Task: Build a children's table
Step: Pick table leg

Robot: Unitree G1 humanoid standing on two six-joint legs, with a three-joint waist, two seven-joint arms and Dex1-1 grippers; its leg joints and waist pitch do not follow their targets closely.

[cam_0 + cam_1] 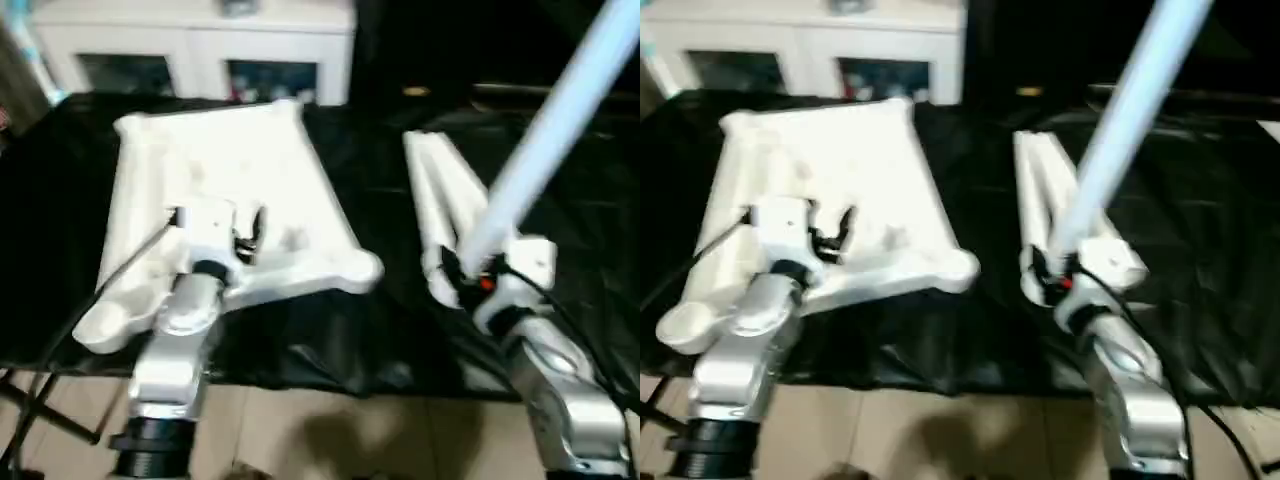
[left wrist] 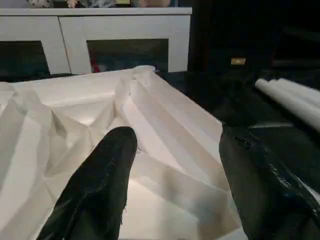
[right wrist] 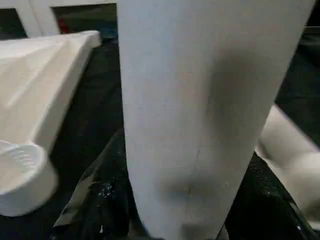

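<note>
The white table top (image 1: 240, 170) lies underside up on the black cloth, ribs (image 2: 150, 135) and round corner sockets (image 3: 20, 175) showing. My left gripper (image 1: 215, 228) hovers over its near half, open, with both black fingers (image 2: 95, 190) apart above the ribbing and nothing between them. My right gripper (image 1: 470, 275) is shut on a white table leg (image 1: 560, 120), which rises steeply up and to the right; in the right wrist view this leg (image 3: 200, 115) stands between the fingers. More white legs (image 1: 440, 200) lie side by side on the cloth just left of my right gripper.
A white cabinet (image 1: 190, 50) with glass doors stands behind the table. The black cloth (image 1: 580, 250) covers the work surface, its front edge hanging over a light floor (image 1: 330, 430). Cables run along my left forearm.
</note>
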